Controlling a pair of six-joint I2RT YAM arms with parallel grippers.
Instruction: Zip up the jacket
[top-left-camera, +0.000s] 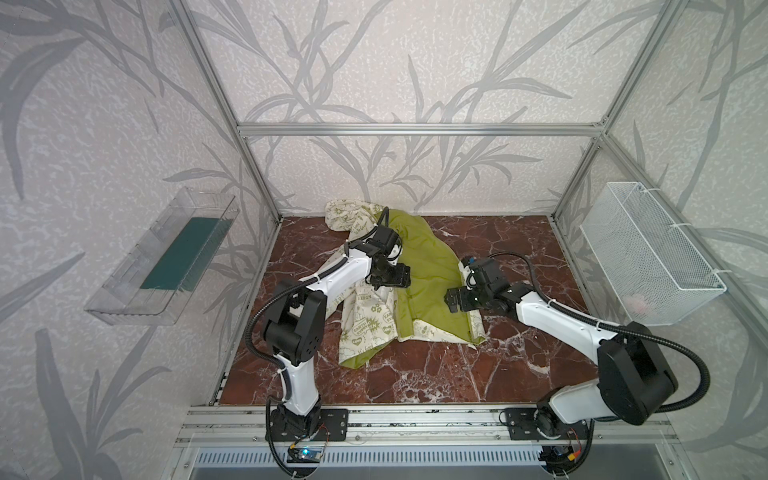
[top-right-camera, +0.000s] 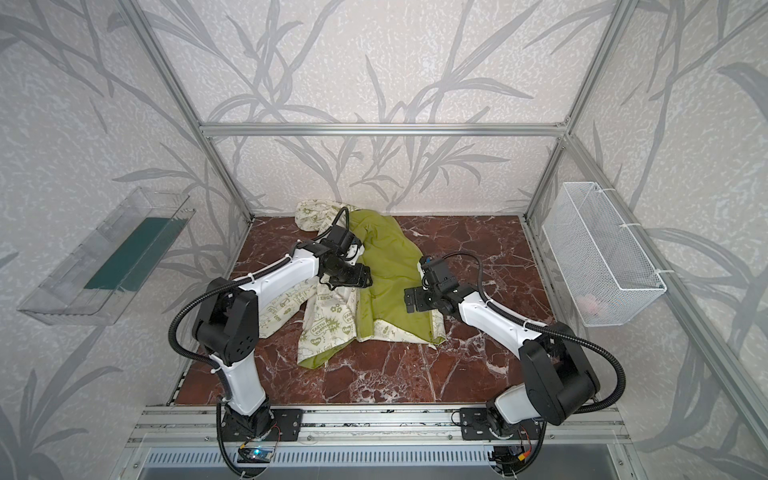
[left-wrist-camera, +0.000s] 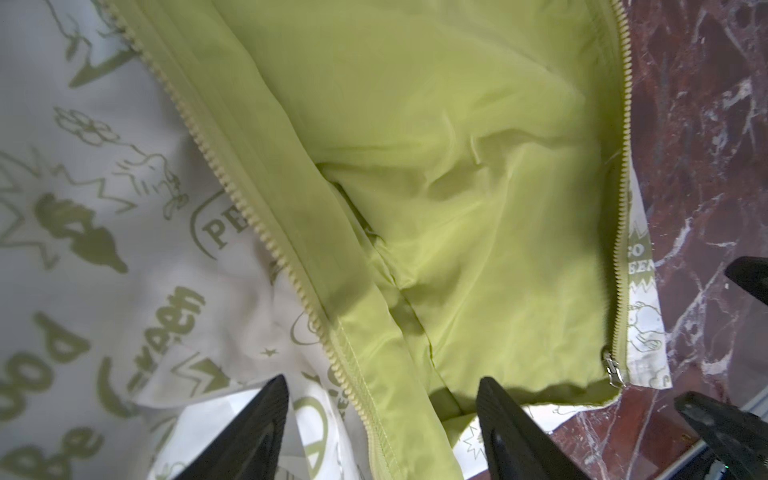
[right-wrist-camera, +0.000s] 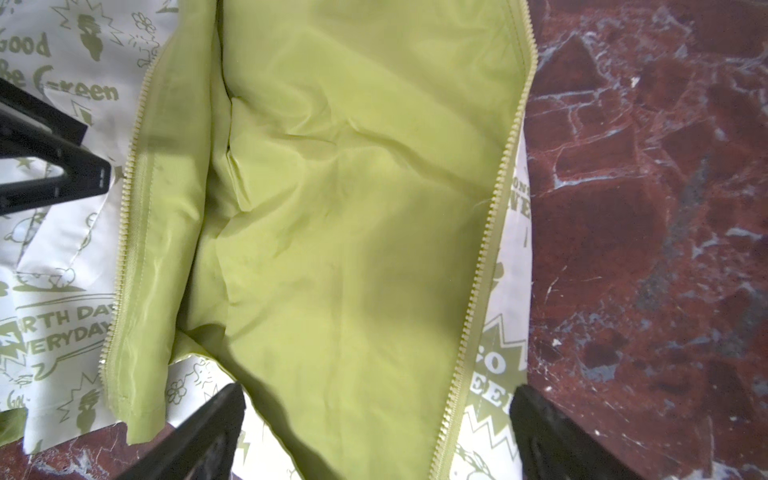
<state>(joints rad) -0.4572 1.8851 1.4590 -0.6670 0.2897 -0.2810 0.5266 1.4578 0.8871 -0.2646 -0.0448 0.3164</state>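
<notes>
Jacket (top-left-camera: 365, 328) lies unzipped, lining (top-left-camera: 424, 257) up; left gripper (left-wrist-camera: 382, 386) and right gripper (right-wrist-camera: 378, 390) hover spread wide, empty, over its zipper edges (left-wrist-camera: 266, 237). Clear bin (top-left-camera: 124, 307) left of jacket: green sheet (top-left-camera: 183, 257); wire basket (top-left-camera: 648, 249) right of it: something pale (top-left-camera: 636, 305).

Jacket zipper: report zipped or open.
Open. On the jacket, two tooth rows lie apart, lime lining showing between; the slider sits on one row.

Red marble tabletop (top-left-camera: 415, 374), clear wall tray (top-left-camera: 134, 254), white mesh basket (top-left-camera: 648, 249)
</notes>
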